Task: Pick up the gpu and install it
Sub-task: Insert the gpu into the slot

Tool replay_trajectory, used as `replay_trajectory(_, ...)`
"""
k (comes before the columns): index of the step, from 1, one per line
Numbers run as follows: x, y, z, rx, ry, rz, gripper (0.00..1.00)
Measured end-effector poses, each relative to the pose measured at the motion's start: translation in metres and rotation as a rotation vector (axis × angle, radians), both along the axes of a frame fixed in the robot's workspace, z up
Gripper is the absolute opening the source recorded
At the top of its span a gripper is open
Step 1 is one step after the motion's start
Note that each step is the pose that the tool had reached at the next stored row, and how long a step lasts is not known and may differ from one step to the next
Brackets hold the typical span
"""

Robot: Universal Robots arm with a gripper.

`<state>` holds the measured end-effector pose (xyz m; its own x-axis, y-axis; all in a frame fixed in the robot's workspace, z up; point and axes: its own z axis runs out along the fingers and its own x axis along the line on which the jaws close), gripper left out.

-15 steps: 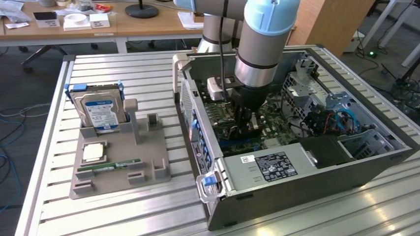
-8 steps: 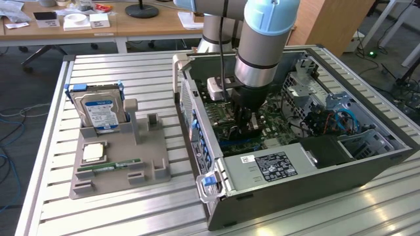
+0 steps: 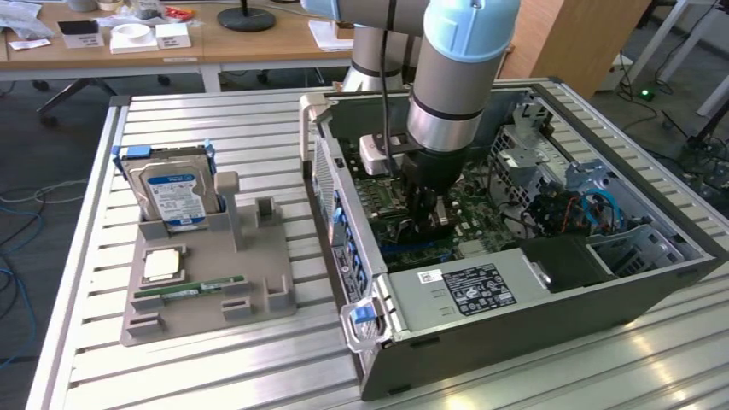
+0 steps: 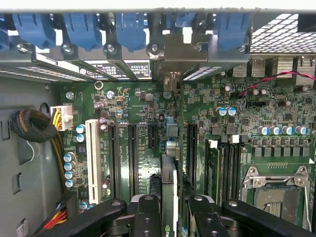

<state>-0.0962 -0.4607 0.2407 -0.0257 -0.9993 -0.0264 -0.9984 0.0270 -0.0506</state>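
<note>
Surface: a slatted aluminium table (image 3: 205, 359), pale and ribbed along its length, with the work laid out across it.
Case: an open grey computer case (image 3: 535, 316) lies on its side on the half of the table toward the exterior view's right, with its inside facing up.
Arm: the arm (image 3: 456, 77) comes straight down into the case, and the gripper (image 3: 429, 213) is low over the board.
Fingers: the black fingers (image 4: 148, 217) are closed on the gpu (image 4: 168, 180), one on each face of the card.
Gpu: it stands on edge between the fingers, over the green motherboard (image 4: 143, 98) and in line with the long black slots. I cannot tell whether it is seated in one.
Board: a white slot (image 4: 92, 160) lies beside the black ones, an empty processor socket (image 4: 274, 190) sits at the far side, and blue clips (image 4: 81, 27) run along the case's rear wall.
Holder: a grey parts holder (image 3: 256, 312) sits on the table toward the exterior view's left, well apart from the case.
In the holder: a silver hard drive (image 3: 171, 196) with a blue-white label stands upright, with a square chip (image 3: 162, 266) and a slim green memory stick (image 3: 188, 290) lying flat in front of it.
Room: wooden desks (image 3: 262, 43) stand behind the table, with white boxes (image 3: 135, 36) and a round black base (image 3: 246, 19) on them.
Floor: grey, with loose cables (image 3: 17, 213) trailing beside the table.
</note>
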Motion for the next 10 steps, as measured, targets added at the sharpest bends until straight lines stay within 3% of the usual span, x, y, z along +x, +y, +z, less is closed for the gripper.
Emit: replay_trajectory(10,-0.0005,0.0000,-0.0013,-0.0002,0.0000,0.000,0.26)
